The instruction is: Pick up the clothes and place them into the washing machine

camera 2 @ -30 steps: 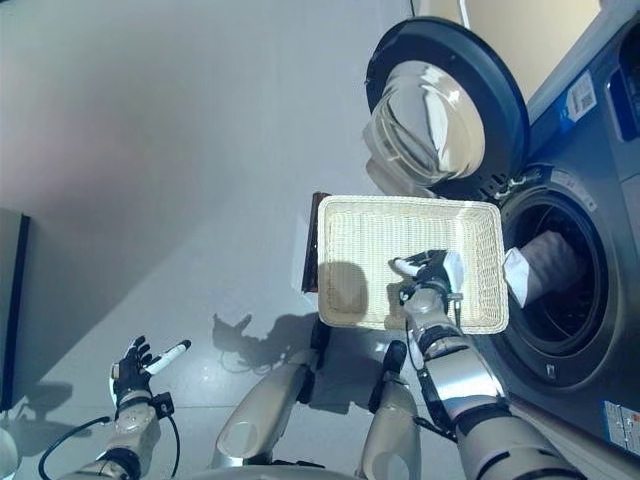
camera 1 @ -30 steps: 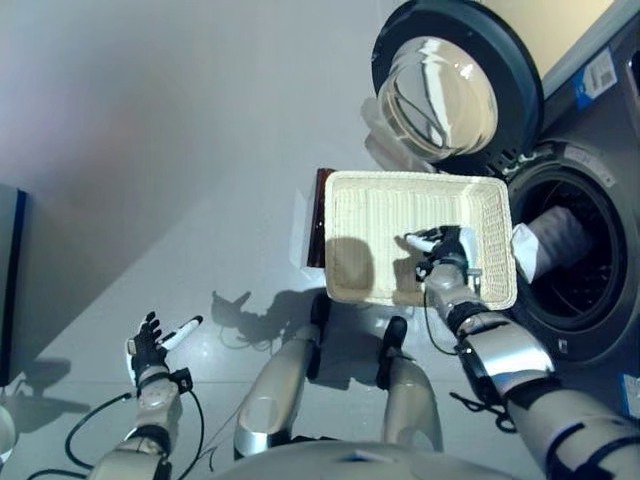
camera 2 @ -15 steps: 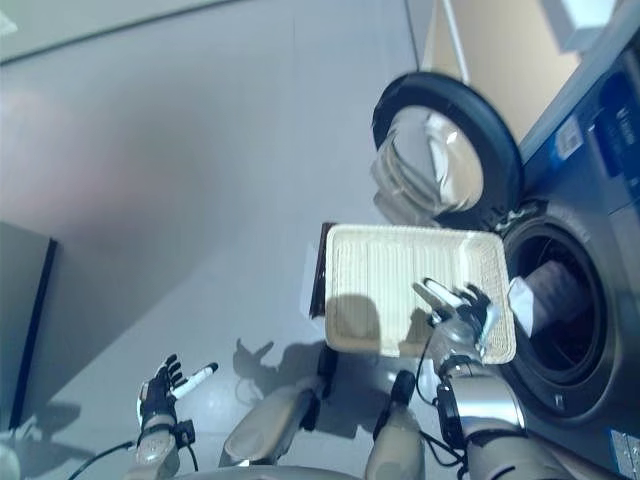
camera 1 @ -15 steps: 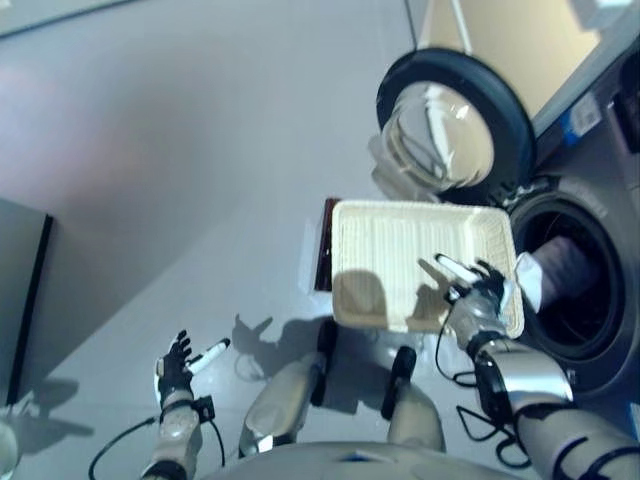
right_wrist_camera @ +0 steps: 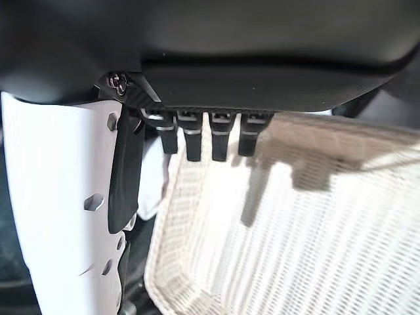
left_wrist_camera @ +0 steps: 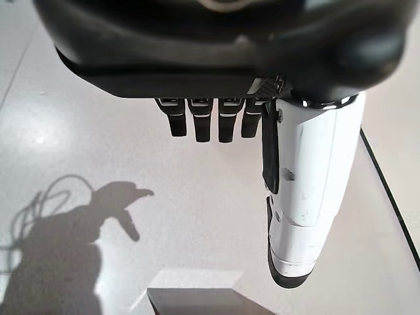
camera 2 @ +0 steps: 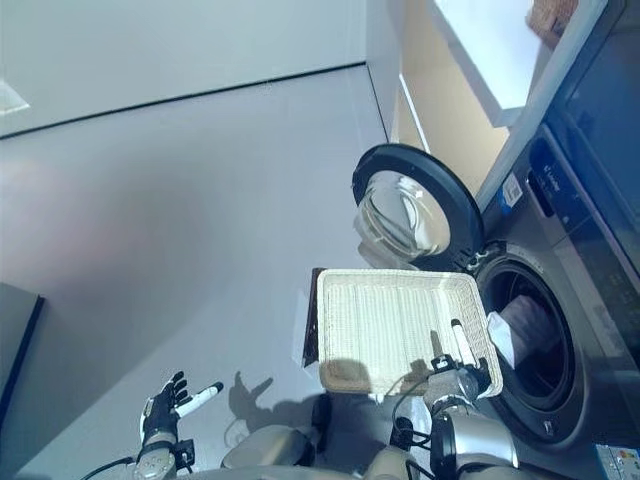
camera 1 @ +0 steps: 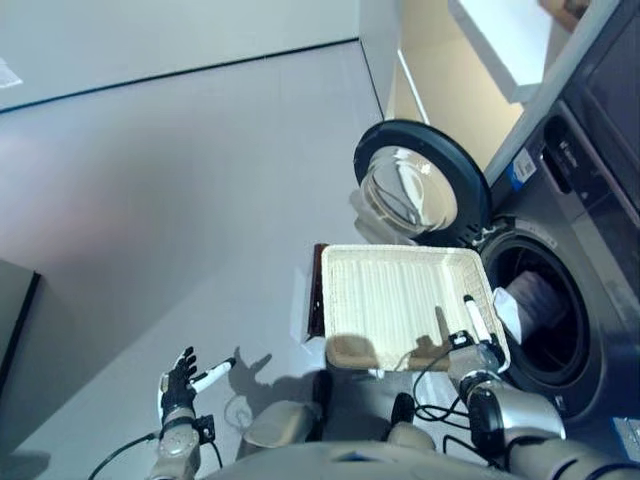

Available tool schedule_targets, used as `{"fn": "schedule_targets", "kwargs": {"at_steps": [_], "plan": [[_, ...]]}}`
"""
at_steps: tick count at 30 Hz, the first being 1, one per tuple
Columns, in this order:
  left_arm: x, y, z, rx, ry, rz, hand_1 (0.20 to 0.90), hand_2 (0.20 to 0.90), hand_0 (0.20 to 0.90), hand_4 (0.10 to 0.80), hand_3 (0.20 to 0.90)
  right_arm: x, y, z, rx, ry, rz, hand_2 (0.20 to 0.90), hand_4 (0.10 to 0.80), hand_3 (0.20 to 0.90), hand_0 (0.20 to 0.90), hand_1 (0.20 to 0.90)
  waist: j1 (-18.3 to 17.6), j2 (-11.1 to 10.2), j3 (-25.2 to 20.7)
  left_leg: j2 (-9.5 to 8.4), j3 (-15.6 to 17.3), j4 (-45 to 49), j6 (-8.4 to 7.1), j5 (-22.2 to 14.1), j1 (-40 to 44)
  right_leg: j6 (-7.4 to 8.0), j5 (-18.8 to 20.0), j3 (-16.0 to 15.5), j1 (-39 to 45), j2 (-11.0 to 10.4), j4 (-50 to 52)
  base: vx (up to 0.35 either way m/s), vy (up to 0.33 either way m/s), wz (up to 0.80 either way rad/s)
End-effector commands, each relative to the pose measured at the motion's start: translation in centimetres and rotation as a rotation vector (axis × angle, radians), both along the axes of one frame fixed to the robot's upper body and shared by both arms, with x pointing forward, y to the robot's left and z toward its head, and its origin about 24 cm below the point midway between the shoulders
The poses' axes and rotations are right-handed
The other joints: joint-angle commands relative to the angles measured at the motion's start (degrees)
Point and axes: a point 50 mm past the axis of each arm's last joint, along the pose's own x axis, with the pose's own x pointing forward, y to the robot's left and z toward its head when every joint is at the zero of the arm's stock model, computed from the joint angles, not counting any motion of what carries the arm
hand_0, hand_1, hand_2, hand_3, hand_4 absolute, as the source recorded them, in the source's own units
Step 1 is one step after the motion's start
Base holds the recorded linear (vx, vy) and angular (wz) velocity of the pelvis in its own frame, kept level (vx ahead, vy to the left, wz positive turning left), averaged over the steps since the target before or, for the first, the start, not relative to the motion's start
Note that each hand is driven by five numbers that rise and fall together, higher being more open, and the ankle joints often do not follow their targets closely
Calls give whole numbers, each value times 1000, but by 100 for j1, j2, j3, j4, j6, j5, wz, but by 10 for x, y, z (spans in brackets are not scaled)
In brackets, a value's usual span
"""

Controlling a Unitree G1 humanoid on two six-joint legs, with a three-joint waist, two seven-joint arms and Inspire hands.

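Observation:
A pale bundle of clothes (camera 1: 528,300) lies inside the washing machine's drum (camera 1: 560,345); its round door (camera 1: 420,185) is swung wide open. In front of the machine stands a white wicker basket (camera 1: 390,290) with nothing in it. My right hand (camera 1: 474,347) is open over the basket's near right corner, beside the drum opening, and holds nothing. In the right wrist view its fingers (right_wrist_camera: 200,134) point straight over the basket's weave (right_wrist_camera: 315,223). My left hand (camera 1: 181,380) hangs open and empty over the floor at the lower left.
A dark brown stand (camera 1: 318,290) shows under the basket's left edge. A grey cabinet (camera 1: 12,330) stands at the far left. Above the machine is a white counter (camera 1: 510,40). Bare grey floor (camera 1: 180,180) stretches to the left.
The camera has tilted up, so the whole picture shifted. My right hand drew back from the basket's middle to its near right corner and straightened its fingers. The left hand moved too.

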Motion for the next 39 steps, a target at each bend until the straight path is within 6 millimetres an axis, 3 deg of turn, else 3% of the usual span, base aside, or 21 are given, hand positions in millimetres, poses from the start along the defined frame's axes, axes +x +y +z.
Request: {"fn": "schedule_targets", "kwargs": {"at_steps": [1, 3, 4, 5, 7, 9, 10, 11, 13, 16, 18, 20, 22, 25, 27, 28, 30, 34, 35, 37, 39], "plan": [[-5, 13, 3, 49, -5, 7, 900, 900, 900, 800, 900, 15, -14, 18, -76, -122, -49, 900, 800, 900, 900, 900, 48, 172, -24, 44, 176, 121, -509, -336, 244, 105, 664, -234, -659, -49, -15, 171, -157, -63], [-2, 11, 4, 35, -27, 12, 900, 900, 900, 800, 900, 10, -17, 16, -76, -108, -50, 900, 800, 900, 900, 900, 21, 137, -52, 168, 187, 116, -626, -459, 374, 153, 1011, -380, -737, -217, -768, 187, -200, -62], [-2, 11, 4, 35, -27, 12, 900, 900, 900, 800, 900, 10, -17, 16, -76, -107, -50, 900, 800, 900, 900, 900, 22, 145, -57, 179, 183, 128, -630, -471, 374, 155, 1054, -396, -690, -199, -850, 144, -207, -26], [2, 12, 5, 27, -48, 21, 900, 900, 900, 800, 900, 6, -15, 13, -70, -101, -50, 900, 800, 900, 900, 900, -47, 86, -55, 233, 90, 193, -672, -533, 410, 144, 1123, -92, -643, -154, -959, 115, -186, 4], [-5, 3, 1, -10, -34, 50, 900, 900, 900, 800, 900, -3, -12, 6, -62, -73, -54, 900, 800, 900, 900, 900, 25, -88, -276, 343, 204, 158, -733, -604, 547, 198, 1258, -231, -354, -153, -1187, 185, -243, 29], [-6, 2, 0, -11, -32, 50, 900, 900, 900, 800, 900, -4, -12, 6, -62, -71, -54, 900, 800, 900, 900, 900, 30, -82, -292, 351, 207, 142, -737, -604, 557, 197, 1261, -233, -344, -143, -1205, 110, -137, 20], [-14, -5, -5, -38, 2, 49, 900, 900, 900, 800, 900, -14, -14, 0, -66, -32, -45, 900, 800, 900, 900, 900, 12, -129, -429, 533, 286, 78, -815, -575, 647, 152, 1200, -289, -163, 25, -1240, 107, -160, 14], [-14, -5, -5, -38, 3, 49, 900, 900, 900, 800, 900, -14, -14, 0, -66, -32, -45, 900, 800, 900, 900, 900, 13, -126, -428, 537, 286, 73, -817, -574, 653, 151, 1200, -291, -157, 29, -1244, 166, -311, 14], [-20, -7, -8, -53, 32, 80, 900, 900, 900, 800, 900, -19, -9, -4, -66, -11, -20, 900, 800, 900, 900, 900, -58, -200, -598, 845, 217, 2, -992, -421, 670, 38, 964, -319, 75, 267, -1249, 126, -353, 7], [-23, -6, -10, -50, 51, 93, 900, 900, 900, 800, 900, -23, -5, -8, -64, 2, -2, 900, 800, 900, 900, 900, -69, -211, -668, 964, 169, 112, -1069, -334, 664, -33, 845, -357, 215, 403, -1258, 64, -208, -6], [-21, -2, -9, -51, 41, 120, 900, 900, 900, 800, 900, -28, 1, -12, -49, 7, 1, 900, 800, 900, 900, 900, 10, -266, -609, 1080, 48, 1071, -1158, 70, 411, -218, 680, -322, 457, 542, -1190, 41, -230, -2], [-21, -2, -9, -53, 37, 126, 900, 900, 900, 800, 900, -28, 2, -13, -44, 5, 3, 900, 800, 900, 900, 900, 37, -287, -546, 1055, -59, 1535, -1156, 170, 240, -285, 660, -342, 549, 556, -1188, 18, -155, 12], [-27, -4, -12, -59, 63, 139, 900, 900, 900, 800, 900, -24, 7, -12, -46, 0, 26, 900, 800, 900, 900, 900, 173, -291, -457, 919, -396, 1881, -1065, 379, -143, -353, 535, -248, 702, 577, -1158, 68, -61, -6], [-34, -7, -15, -53, 113, 134, 900, 900, 900, 800, 900, -19, 12, -11, -52, 1, 66, 900, 800, 900, 900, 900, 296, -300, -414, 838, -532, 1212, -1013, 304, -642, -292, 386, -102, 791, 583, -1104, 138, 53, -25], [-36, -8, -16, -55, 122, 137, 900, 900, 900, 800, 900, -16, 15, -11, -52, -3, 81, 900, 800, 900, 900, 900, 369, -261, -395, 854, -540, 775, -1066, 509, -672, -272, 323, -14, 828, 624, -1068, 163, 81, -62], [-38, -11, -18, -50, 144, 117, 900, 900, 900, 800, 900, -11, 19, -9, -60, -13, 107, 900, 800, 900, 900, 900, 417, -97, -356, 902, -490, 187, -1139, 907, -1003, -235, 243, 54, 954, 710, -1077, 138, 67, -52], [-41, -13, -19, -51, 164, 114, 900, 900, 900, 800, 900, -9, 22, -8, -64, -18, 121, 900, 800, 900, 900, 900, 482, 30, -357, 862, -347, -271, -1176, 1135, -1055, -222, 126, 170, 1082, 753, -1104, 223, 131, -23], [-46, -14, -20, -52, 175, 133, 900, 900, 900, 800, 900, -4, 28, -7, -64, -36, 160, 900, 800, 900, 900, 900, 509, 197, -440, 790, -454, -272, -1128, 1121, -865, -192, -88, 425, 1193, 761, -1005, 166, 191, -73], [-44, -12, -19, -48, 159, 147, 900, 900, 900, 800, 900, -2, 33, -7, -50, -54, 162, 900, 800, 900, 900, 900, 506, 241, -482, 740, -326, -85, -1090, 996, -834, -151, -187, 408, 1219, 599, -910, 115, 171, -88], [-43, -10, -19, -46, 152, 155, 900, 900, 900, 800, 900, -1, 36, -7, -42, -58, 170, 900, 800, 900, 900, 900, 534, 238, -500, 706, -212, -35, -1042, 893, -786, -117, -227, 443, 1201, 510, -815, 131, 194, -57], [-42, -9, -17, -44, 133, 177, 900, 900, 900, 800, 900, 7, 44, -4, -41, -70, 213, 900, 800, 900, 900, 900, 652, 303, -470, 701, 50, 84, -989, 697, -684, 2, -87, 194, 978, 229, -557, 22, 219, -63]]}}
